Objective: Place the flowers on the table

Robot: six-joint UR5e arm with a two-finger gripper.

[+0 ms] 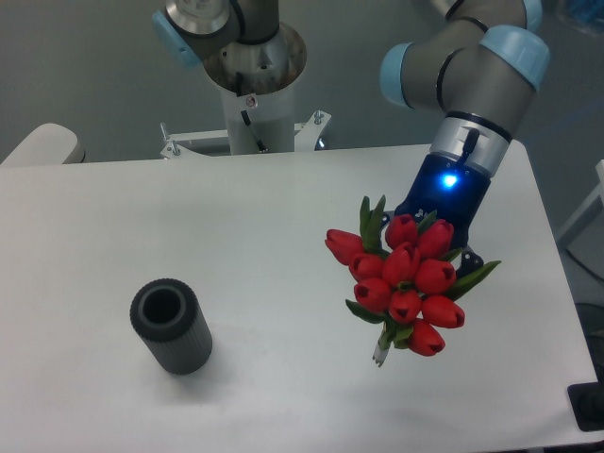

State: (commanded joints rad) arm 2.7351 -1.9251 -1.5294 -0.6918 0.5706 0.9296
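Item 1, the table: white top with rounded corners, filling most of my view; bare surface under and around the bouquet.

Item 2, arm and gripper: wrist with a blue light, reaching in from upper right. The fingers are hidden behind the blooms, so I cannot see how the jaws stand; I judge they grip the bunch, since it hangs in the air.

Item 3, the flowers: red tulips, green leaves, stem ends pointing down toward me; held above the table's right half, not resting on it.

Item 4, dark ribbed cylinder: standing at lower left, well apart.

Step in hand: I would lower slowly until the stems and heads settle, tilt the bunch flat, then release, keeping off the right edge.
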